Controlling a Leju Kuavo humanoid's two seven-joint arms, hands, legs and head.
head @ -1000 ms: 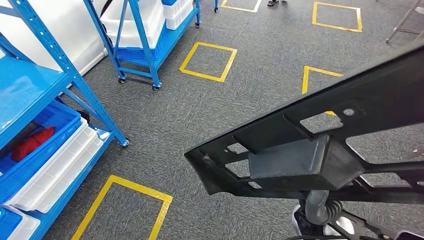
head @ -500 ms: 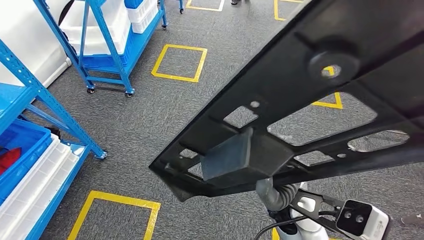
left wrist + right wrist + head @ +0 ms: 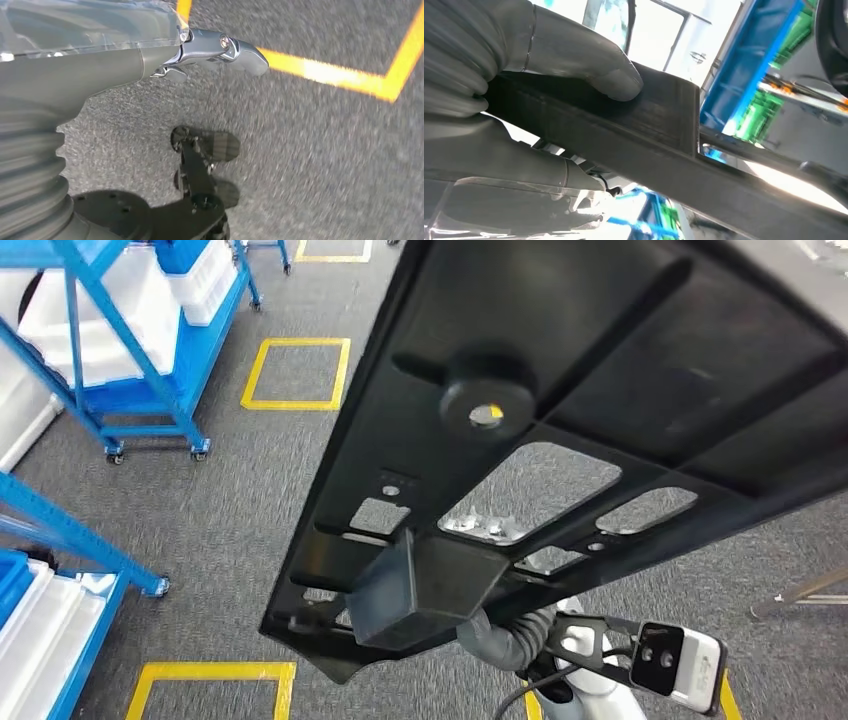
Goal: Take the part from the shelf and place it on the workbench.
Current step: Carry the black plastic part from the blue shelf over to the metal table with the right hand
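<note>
The part [image 3: 600,360] is a large flat black plastic panel with cut-outs and a box-shaped boss underneath. It is held up in the air over the grey carpet and tilts across most of the head view. My right hand [image 3: 524,60] grips the part [image 3: 649,135] at that boss, thumb pressed on one face and fingers wrapped under it. In the head view the panel covers most of the right hand; its fingertips [image 3: 480,527] show through a cut-out. My left hand [image 3: 150,55] hangs over the floor with nothing in it.
A blue wheeled rack [image 3: 130,350] with white bins stands at the far left. The corner of another blue shelf [image 3: 50,540] with a white bin is at the near left. Yellow tape squares [image 3: 295,373] mark the carpet. A metal leg [image 3: 800,590] crosses the right edge.
The whole view has swung round, so shelves and floor marks slid left. The part has come nearer the camera and covers more of the picture, still in my right hand.
</note>
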